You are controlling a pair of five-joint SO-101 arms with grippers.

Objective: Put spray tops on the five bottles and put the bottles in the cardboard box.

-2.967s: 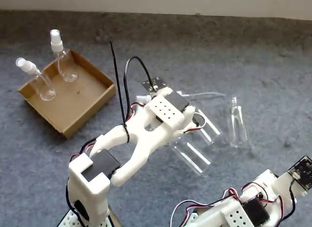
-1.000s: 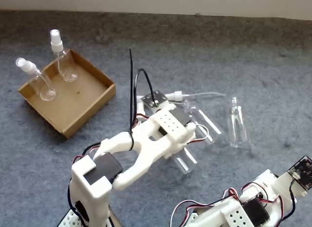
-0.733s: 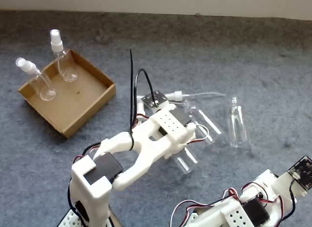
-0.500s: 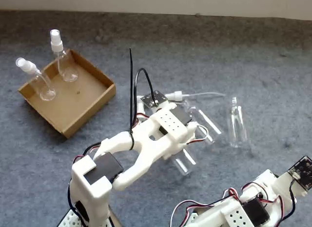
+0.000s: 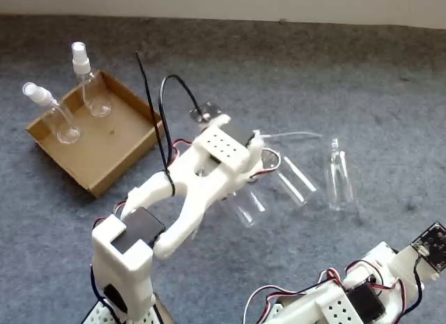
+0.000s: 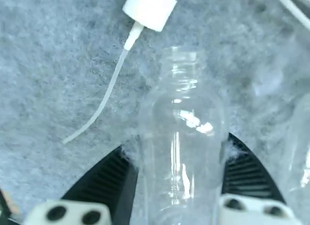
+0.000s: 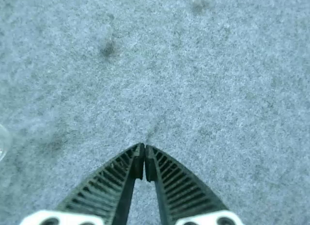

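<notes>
My left gripper [image 6: 178, 146] is shut on a clear, capless bottle [image 6: 181, 113], one black jaw on each side of its body. In the high view that bottle [image 5: 245, 207] hangs under the left arm, above the carpet. A loose white spray top [image 6: 149, 6] with a thin dip tube lies just past the bottle's open neck, and it is also in the high view [image 5: 256, 135]. Two more capless bottles [image 5: 293, 179] [image 5: 339, 174] lie to the right. The cardboard box [image 5: 132, 153] at the left holds two capped bottles [image 5: 87, 87] [image 5: 52, 115]. My right gripper [image 7: 144, 150] is shut over bare carpet.
Grey carpet covers the table. The right arm's body [image 5: 362, 299] sits at the front right corner. A black cable [image 5: 150, 94] arches above the left arm, next to the box's near corner. Another clear bottle [image 6: 301, 138] lies beside the held one.
The left arm has drawn back and to the left, towards the box, carrying the bottle off its earlier spot. The right arm has stayed still.
</notes>
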